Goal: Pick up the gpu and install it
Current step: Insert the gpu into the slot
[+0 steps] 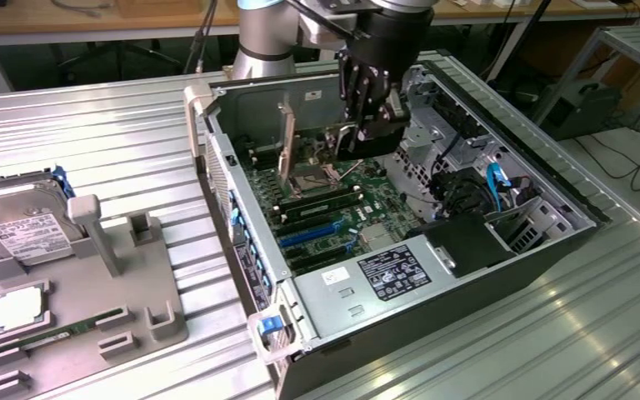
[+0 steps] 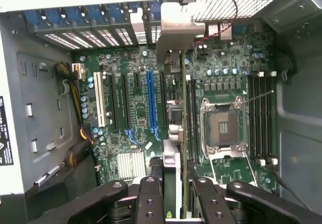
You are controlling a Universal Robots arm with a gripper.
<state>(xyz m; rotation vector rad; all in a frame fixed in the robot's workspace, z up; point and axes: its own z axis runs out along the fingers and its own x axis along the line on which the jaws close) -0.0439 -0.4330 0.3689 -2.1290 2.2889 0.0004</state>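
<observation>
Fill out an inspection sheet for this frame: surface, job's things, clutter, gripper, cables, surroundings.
Surface: ribbed metal table carrying an open computer case.
Job's things: gpu held edge-on over the motherboard, beside the blue slot; whether it is seated cannot be told.
Clutter: grey fixture tray at the exterior view's left, with a hard drive on it.
Gripper: gripper inside the case, shut on the gpu.
Cables: blue cables and a yellow-and-black wire bundle in the case.
Surroundings: workbench behind; floor cables at the exterior view's right.
</observation>
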